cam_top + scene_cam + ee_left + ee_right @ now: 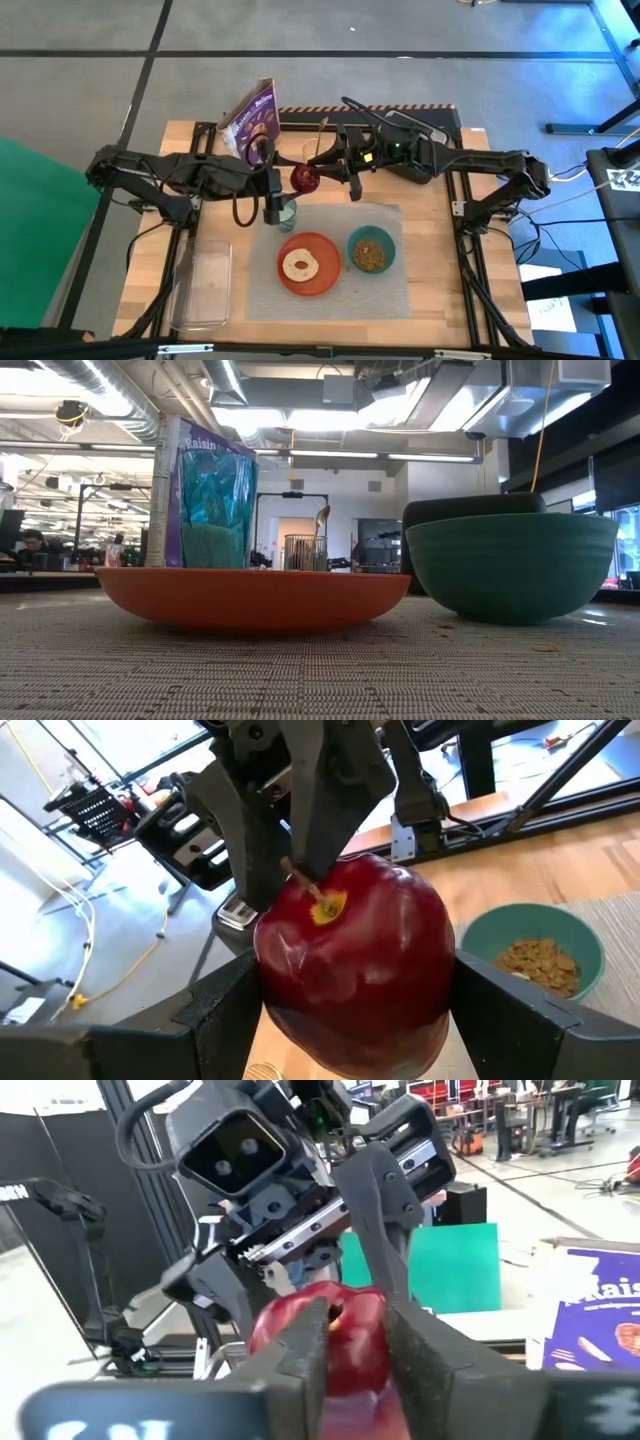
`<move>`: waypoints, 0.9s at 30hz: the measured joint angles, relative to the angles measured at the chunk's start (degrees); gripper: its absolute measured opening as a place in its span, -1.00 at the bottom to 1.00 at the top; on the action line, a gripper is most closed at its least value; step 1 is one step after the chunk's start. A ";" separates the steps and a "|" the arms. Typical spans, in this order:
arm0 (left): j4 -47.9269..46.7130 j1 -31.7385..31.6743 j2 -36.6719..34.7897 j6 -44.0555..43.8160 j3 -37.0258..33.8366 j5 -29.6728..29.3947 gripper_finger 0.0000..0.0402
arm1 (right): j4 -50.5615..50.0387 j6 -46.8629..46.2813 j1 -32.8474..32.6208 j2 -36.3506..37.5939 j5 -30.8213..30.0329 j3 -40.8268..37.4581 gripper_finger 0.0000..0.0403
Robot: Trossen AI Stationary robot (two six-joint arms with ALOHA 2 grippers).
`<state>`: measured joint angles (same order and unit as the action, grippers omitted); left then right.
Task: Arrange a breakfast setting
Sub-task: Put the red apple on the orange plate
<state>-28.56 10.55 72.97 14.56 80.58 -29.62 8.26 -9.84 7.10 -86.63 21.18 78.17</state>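
So both claws are on the red fruit [304, 178] at once, up off the table [200, 150]. The left claw [340, 1020] has a finger on each side of it, gripping it. The right claw [355, 1345] pinches in narrow around the stem end from the opposite side. Below and just beside the left claw sits the pale blue cup [286, 213], then the orange plate [325, 285] with the bagel [300, 265], and the teal bowl [388, 243] of cereal [369, 256] on the grey placemat [390, 295].
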 joint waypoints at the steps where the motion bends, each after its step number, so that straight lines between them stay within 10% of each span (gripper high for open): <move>1: 0.00 0.01 0.00 -0.31 0.00 0.02 0.41 | -0.20 0.47 -0.01 0.00 -0.04 0.00 -0.61; 10: -1.66 -1.51 0.00 -5.41 0.00 0.60 0.41 | -0.85 1.80 0.10 -0.04 0.32 -0.08 -0.85; 27: -1.89 -4.04 3.04 -5.00 0.07 2.55 0.41 | -3.00 1.15 -0.03 -0.22 0.17 -0.28 -0.63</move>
<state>-30.44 6.50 76.01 9.56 80.64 -27.07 5.26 -8.69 7.07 -86.85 21.35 77.89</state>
